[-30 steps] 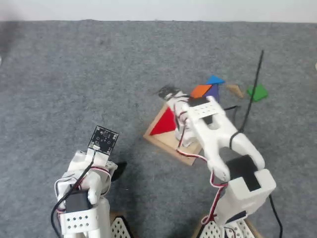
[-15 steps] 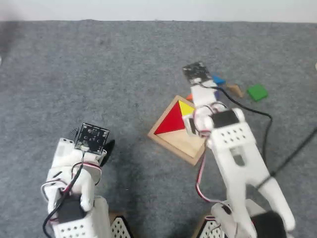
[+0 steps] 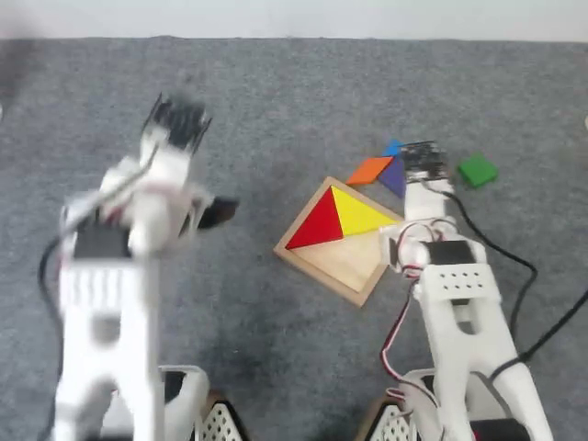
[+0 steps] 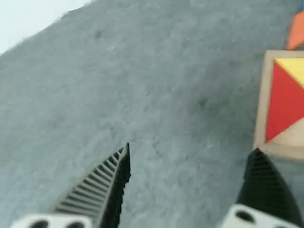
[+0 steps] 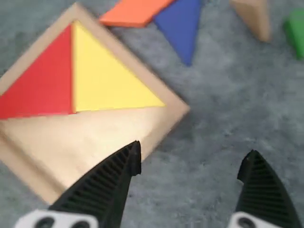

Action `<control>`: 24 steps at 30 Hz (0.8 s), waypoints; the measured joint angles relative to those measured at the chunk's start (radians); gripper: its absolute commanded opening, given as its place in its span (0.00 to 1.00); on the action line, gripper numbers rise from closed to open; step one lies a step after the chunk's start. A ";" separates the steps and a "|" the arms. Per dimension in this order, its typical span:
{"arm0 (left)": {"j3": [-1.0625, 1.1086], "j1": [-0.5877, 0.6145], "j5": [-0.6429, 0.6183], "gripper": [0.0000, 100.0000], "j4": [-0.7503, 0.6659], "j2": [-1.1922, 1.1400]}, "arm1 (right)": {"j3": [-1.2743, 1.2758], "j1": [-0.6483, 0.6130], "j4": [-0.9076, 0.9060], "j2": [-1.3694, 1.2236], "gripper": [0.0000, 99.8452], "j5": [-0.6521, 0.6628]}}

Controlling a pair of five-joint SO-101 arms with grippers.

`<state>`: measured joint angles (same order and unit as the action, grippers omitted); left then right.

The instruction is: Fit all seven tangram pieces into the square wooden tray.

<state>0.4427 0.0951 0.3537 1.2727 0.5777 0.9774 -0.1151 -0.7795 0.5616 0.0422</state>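
1. The right gripper (image 5: 193,149) has its fingers spread apart. One finger is over the tray's bare wood at its right corner and the other is over the mat just beside that corner.
2. The left gripper (image 4: 192,149) is also spread wide, above bare mat (image 3: 276,101), with the tray's left edge near one fingertip. In the high view this arm stands well to the left of the tray.
3. The tray (image 3: 349,262) is a square of pale wood with a raised rim. It lies turned like a diamond near the middle of the mat, just left of the right gripper.
4. Its far half is filled. A red triangle (image 3: 317,225) sits against the left rim and a yellow triangle (image 3: 356,213) against the far-right rim. The two meet edge to edge along a straight seam.
5. The near half of the tray is bare wood.
6. Just beyond the tray's far corner lie an orange piece (image 3: 369,169) and a blue triangle (image 3: 395,175), touching each other. A small light-blue piece (image 3: 393,147) lies just behind them.
7. Farther right, a wood-coloured piece (image 5: 254,16) and a green piece (image 3: 477,170) lie apart on the mat.
8. The grey mat runs wide and open to the left of the tray and beyond it, up to a pale strip at its far edge.
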 measured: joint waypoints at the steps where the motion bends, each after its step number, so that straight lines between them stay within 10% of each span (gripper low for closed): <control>1: -0.072 -0.015 -0.015 0.37 0.000 -0.094 | 0.000 0.029 0.000 0.000 0.34 -0.003; 24: -0.537 -0.140 -0.233 0.35 -0.020 -1.137 | -0.170 0.074 -0.058 -0.459 0.34 0.003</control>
<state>-0.0944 -0.0445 0.1204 1.2528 -0.5593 0.8071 -0.0414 -0.8378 0.1028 0.0453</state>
